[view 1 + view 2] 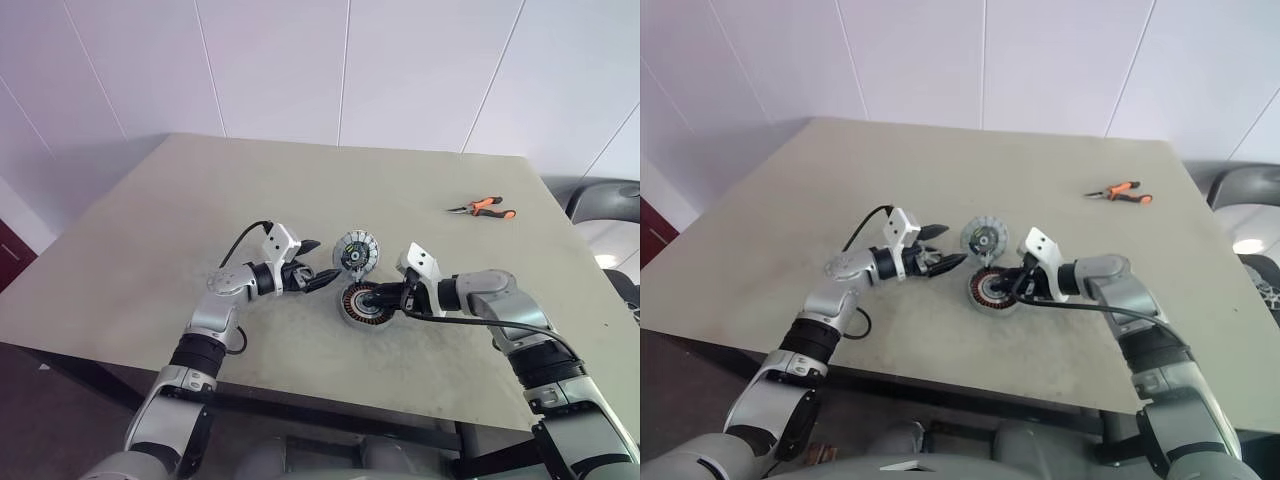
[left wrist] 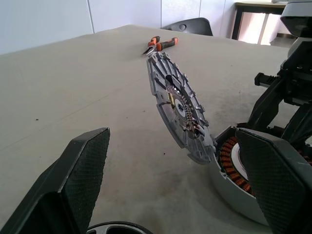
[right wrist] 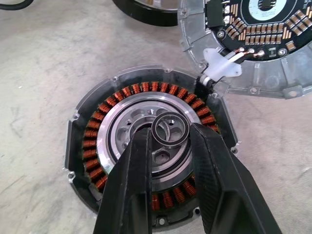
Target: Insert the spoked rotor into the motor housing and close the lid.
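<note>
- Motor housing [image 1: 362,303] flat on desk [image 1: 300,180], centre-front.
- Lid [image 1: 356,251] propped upright at housing's 12 o'clock.
- Right hand [image 3: 168,146] pinching small dark ring [image 3: 170,129] over housing hub.
- Left hand [image 1: 318,265] spread wide, empty, at housing's 10 o'clock.

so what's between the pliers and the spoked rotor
The upright lid disc stands between the pliers and the spoked rotor, as the left eye view shows.

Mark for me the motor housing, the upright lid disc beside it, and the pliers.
motor housing [image 3: 92,141]: right wrist view, on the copper winding ring.
lid disc [image 2: 178,109]: left wrist view, on its spoked face near the centre.
pliers [image 1: 487,207]: left eye view, on the orange handles.
</note>
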Tool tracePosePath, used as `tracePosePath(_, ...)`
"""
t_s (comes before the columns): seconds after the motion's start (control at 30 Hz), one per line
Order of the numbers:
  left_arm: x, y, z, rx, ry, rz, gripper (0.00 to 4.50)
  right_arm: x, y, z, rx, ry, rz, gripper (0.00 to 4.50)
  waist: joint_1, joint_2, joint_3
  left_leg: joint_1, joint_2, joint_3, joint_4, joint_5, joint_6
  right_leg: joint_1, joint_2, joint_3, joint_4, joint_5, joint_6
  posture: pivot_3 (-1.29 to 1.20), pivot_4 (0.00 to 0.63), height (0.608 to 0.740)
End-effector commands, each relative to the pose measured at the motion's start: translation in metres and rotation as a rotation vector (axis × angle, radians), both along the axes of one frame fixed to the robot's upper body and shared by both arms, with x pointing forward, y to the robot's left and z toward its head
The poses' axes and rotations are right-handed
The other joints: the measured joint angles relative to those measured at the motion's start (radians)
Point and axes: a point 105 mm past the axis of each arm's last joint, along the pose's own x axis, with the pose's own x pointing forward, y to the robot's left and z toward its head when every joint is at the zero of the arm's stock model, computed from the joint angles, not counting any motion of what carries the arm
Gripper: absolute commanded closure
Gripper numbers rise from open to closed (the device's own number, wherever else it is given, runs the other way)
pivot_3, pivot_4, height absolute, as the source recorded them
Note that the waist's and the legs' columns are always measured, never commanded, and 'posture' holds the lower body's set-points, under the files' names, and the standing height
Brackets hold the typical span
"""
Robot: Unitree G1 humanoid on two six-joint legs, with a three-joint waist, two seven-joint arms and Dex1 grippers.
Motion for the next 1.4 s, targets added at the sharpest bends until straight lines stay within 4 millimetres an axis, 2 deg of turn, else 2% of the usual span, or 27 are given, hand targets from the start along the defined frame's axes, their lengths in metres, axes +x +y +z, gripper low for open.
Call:
tracePosePath(0.03,0.002,-0.002,0.014,-0.004,-0.052,-0.005,0.11,-0.005,0.0,0.0,0.002,0.012,0.024,3.75,0.0,0.0,0.0,0.0,0.0,0.0,0.0,0.0,0.0,0.0,0.0,0.0,0.0,0.0,0.0,0.0,0.0,0.74)
tracePosePath(1.1,0.001,-0.003,0.012,-0.005,-0.048,-0.005,0.11,-0.003,-0.006,0.0,0.019,-0.017,0.024,3.75,0.0,0.0,0.0,0.0,0.0,0.0,0.0,0.0,0.0,0.0,0.0,0.0,0.0,-0.001,0.001,0.0,0.0,0.74)
tracePosePath(1.13,0.001,-0.003,0.012,-0.005,-0.048,-0.004,0.11,0.0,-0.004,-0.001,0.02,-0.022,0.013,3.0,0.0,0.0,0.0,0.0,0.0,0.0,0.0,0.0,0.0,0.0,0.0,0.0,0.0,-0.001,0.001,0.0,0.0,0.74)
tracePosePath(1.3,0.001,-0.002,0.012,-0.003,-0.047,-0.004,0.11,0.004,0.005,-0.003,0.052,-0.029,0.01,1.33,0.0,0.0,0.0,0.002,0.0,0.0,0.0,0.0,0.0,0.001,0.0,0.0,0.0,-0.001,0.001,0.0,0.0,0.74)
tracePosePath(1.4,0.001,-0.002,0.012,-0.002,-0.046,-0.005,0.11,0.005,0.01,0.003,0.11,-0.033,0.008,1.33,0.0,0.0,0.0,0.002,0.0,0.0,0.0,0.0,0.0,0.002,0.0,0.0,0.0,-0.001,0.001,0.0,0.0,0.74)
